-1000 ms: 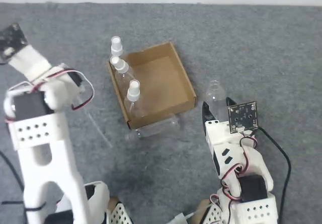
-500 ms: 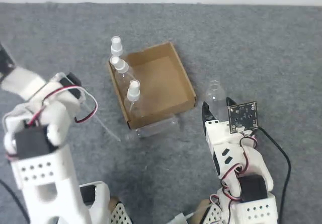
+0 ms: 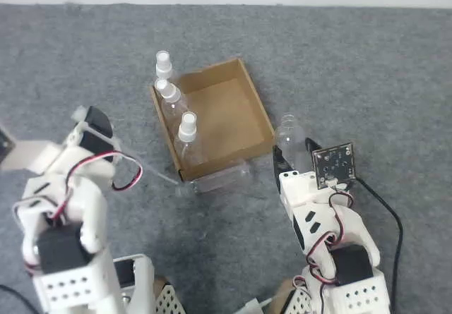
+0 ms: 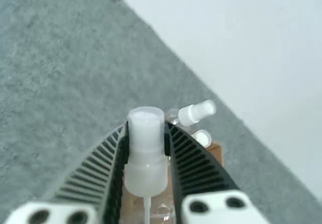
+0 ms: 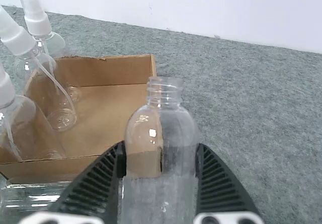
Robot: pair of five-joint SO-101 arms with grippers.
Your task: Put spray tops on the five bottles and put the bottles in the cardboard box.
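Left gripper (image 4: 146,129) rose a little as its arm folded back, clamped on a spray top (image 4: 146,151). Right gripper (image 5: 160,156), closed round an upright uncapped bottle (image 5: 161,126), shifted nearer the box (image 3: 212,72).

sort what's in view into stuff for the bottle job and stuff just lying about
For the job: cardboard box; three capped bottles; uncapped bottle lying beside the box; open bottle in the right gripper; spray top in the left gripper.
Just there: grey carpet; white wall.
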